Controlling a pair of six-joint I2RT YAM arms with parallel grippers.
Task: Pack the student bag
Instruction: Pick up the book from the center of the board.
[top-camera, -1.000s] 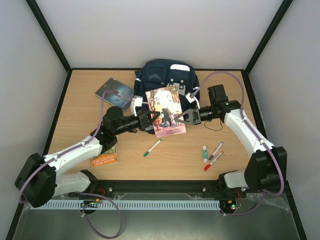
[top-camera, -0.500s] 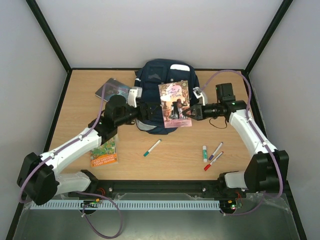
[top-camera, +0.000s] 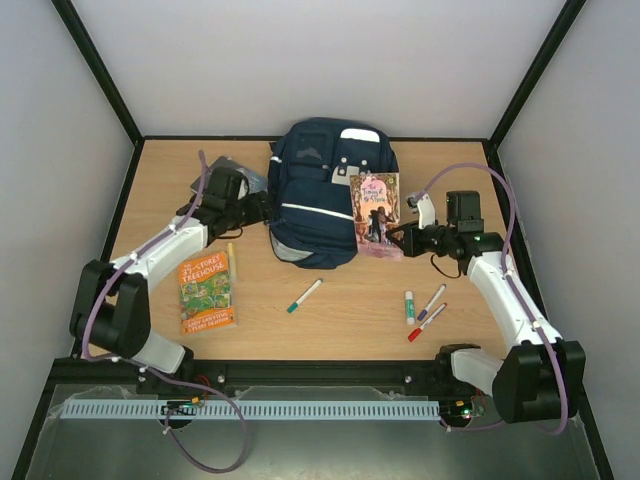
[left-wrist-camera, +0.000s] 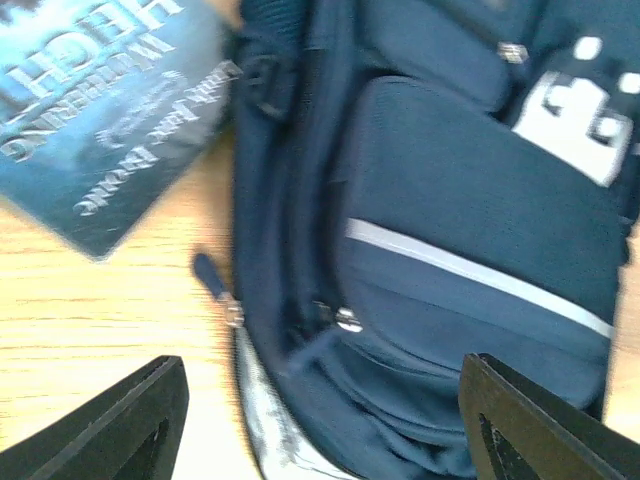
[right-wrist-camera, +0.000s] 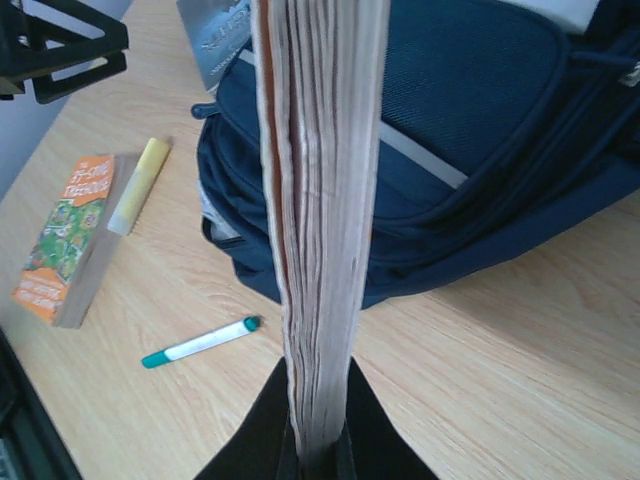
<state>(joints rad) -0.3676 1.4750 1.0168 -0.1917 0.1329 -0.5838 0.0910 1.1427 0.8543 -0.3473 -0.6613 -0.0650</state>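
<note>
Wood surface (top-camera: 480, 330), white walls (top-camera: 300, 60): bag (top-camera: 318, 200); left end effector (left-wrist-camera: 325, 420) wide; right end effector (right-wrist-camera: 320, 435) clamps pink book (top-camera: 375, 205); grey book (left-wrist-camera: 100, 120) half hidden by left arm (top-camera: 170, 240).

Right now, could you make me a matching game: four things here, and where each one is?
Things:
1 pink book
2 orange book
3 green pen
4 blue book

Places:
A flat on the table beside the yellow marker
B held in the right gripper
C alone on the table in front of the backpack
D on the table at the backpack's left side

Pairs: 1-B, 2-A, 3-C, 4-D
</note>
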